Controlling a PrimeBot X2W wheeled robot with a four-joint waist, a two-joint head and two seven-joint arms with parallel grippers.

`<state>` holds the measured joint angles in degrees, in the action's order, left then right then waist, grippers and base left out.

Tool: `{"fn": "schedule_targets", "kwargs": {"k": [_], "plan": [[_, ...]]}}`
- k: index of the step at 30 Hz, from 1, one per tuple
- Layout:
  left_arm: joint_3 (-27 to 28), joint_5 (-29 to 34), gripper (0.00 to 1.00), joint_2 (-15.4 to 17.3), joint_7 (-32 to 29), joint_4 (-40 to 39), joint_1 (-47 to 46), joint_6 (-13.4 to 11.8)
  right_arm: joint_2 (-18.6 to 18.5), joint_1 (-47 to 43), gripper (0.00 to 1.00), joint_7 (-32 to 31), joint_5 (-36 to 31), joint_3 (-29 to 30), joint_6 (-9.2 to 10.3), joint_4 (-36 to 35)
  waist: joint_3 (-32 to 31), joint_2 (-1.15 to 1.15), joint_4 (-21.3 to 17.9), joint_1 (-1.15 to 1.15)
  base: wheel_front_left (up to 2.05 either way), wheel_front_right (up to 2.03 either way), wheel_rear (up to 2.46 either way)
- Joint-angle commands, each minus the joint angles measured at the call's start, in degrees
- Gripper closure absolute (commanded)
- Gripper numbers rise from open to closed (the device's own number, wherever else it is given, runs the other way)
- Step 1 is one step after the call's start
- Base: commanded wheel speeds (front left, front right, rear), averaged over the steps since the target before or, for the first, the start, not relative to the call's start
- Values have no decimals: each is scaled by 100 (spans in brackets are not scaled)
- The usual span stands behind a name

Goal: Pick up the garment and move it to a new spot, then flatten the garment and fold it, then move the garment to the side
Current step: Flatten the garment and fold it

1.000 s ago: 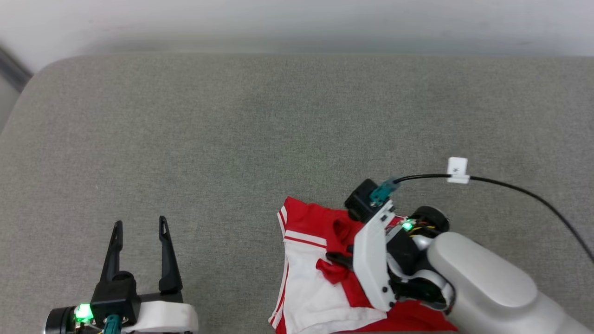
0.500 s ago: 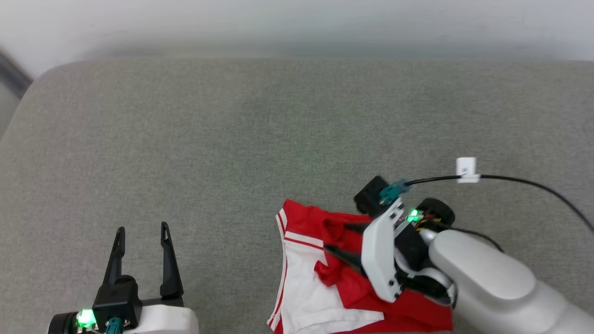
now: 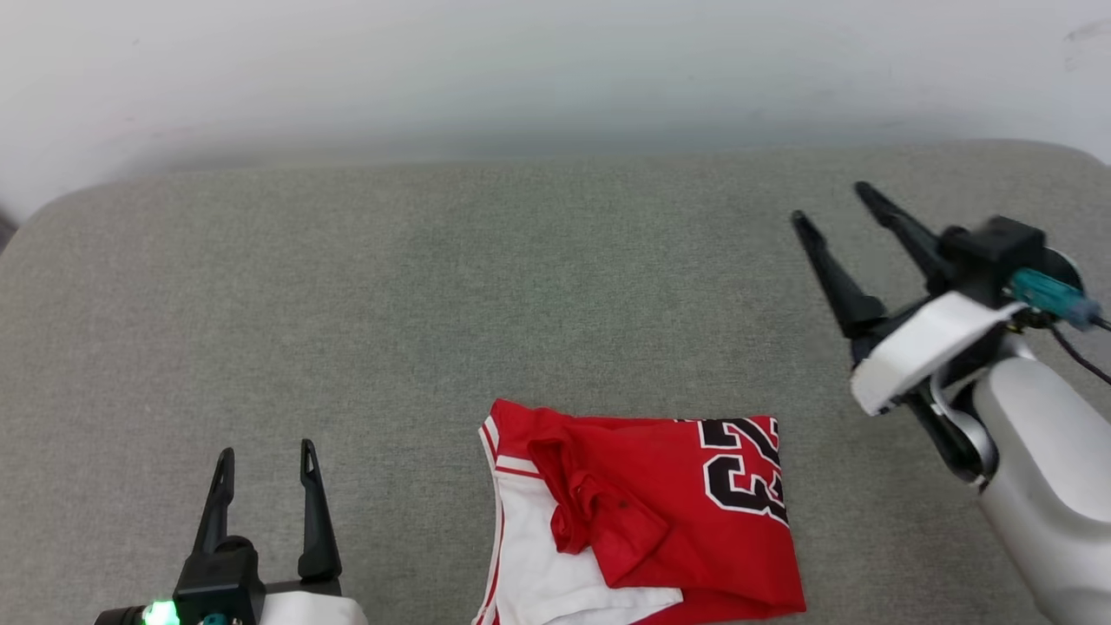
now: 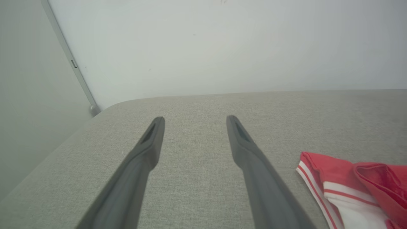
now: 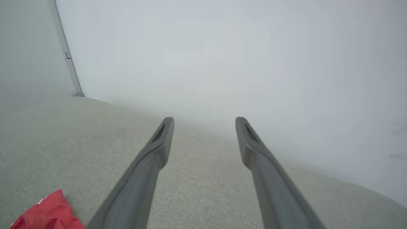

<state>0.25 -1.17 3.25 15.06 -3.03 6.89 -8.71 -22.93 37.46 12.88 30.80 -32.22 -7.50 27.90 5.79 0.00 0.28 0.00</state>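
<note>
The garment (image 3: 677,512), a red jersey with a white sleeve and a black number, lies folded on the grey cushion near the front edge, right of centre. Its striped edge appears at the lower right of the left wrist view (image 4: 346,187), and a red corner at the lower left of the right wrist view (image 5: 47,213). My right gripper (image 3: 829,204) is open and empty, raised up and to the right of the garment, fingers pointing to the far left. My left gripper (image 3: 265,451) is open and empty at the lower left, well apart from the garment.
The grey fabric surface (image 3: 434,286) spreads wide, with rounded far corners. A pale wall (image 3: 521,69) runs along its far edge. A black cable (image 3: 1085,356) trails from my right wrist.
My right gripper opened, let go of the garment and rose up and to the right. The garment now lies uncovered, its number showing. The head camera has shifted.
</note>
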Motion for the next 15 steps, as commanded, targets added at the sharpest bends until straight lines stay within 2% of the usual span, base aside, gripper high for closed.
{"fn": "schedule_targets", "kwargs": {"k": [1,4,8,11,15], "plan": [[23,35,0,-3,15,-7,96,-1,154,-215,0,139,-318,350,2,18,-53,0,-37,0,0,0,0],[47,38,0,-4,15,-22,131,16,394,-674,0,224,-877,1248,2,-176,-107,0,-66,0,0,0,0],[81,42,0,-2,15,-32,212,50,861,-1528,0,227,-1551,2289,2,-1094,-165,0,-78,0,0,0,0],[84,45,0,-3,15,-41,227,62,1152,-2109,0,229,-1877,2750,3,-1705,-200,0,-81,0,0,0,0],[73,58,0,-5,15,-43,286,100,1475,-2811,0,229,-2121,3074,2,-2241,-251,0,-78,0,0,0,0]]}}
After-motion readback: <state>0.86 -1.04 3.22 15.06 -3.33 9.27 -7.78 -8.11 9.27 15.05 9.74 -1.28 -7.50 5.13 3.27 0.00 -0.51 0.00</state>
